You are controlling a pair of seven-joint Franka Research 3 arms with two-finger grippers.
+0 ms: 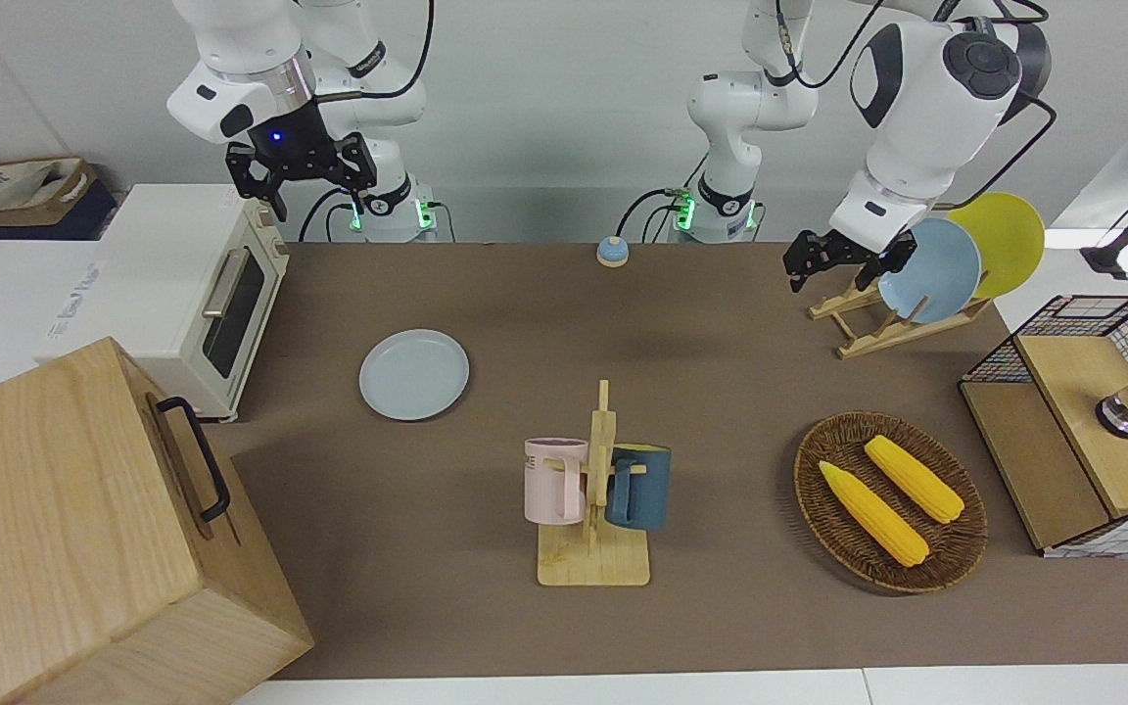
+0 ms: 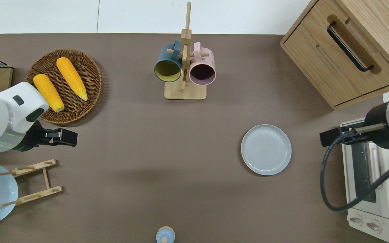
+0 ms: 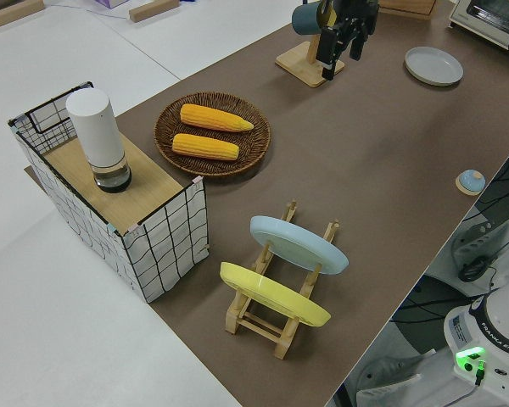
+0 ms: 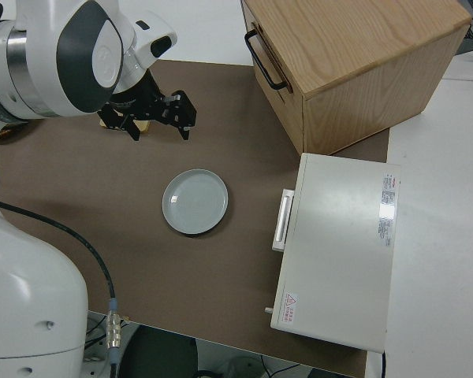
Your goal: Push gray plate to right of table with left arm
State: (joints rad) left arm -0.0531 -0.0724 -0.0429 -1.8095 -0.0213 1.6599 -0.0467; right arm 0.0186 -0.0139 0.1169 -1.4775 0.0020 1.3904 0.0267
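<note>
Gray plate [image 2: 266, 149] well apart from left end effector [image 2: 67, 137]

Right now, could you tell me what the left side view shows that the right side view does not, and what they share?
Only the left side view shows the basket with two corn cobs, the wire crate with a white cylinder on it, the rack with a blue plate and a yellow plate, and the bell. Only the right side view shows the wooden cabinet and the toaster oven whole. Both show the gray plate flat on the table and an open gripper, apart from it.
</note>
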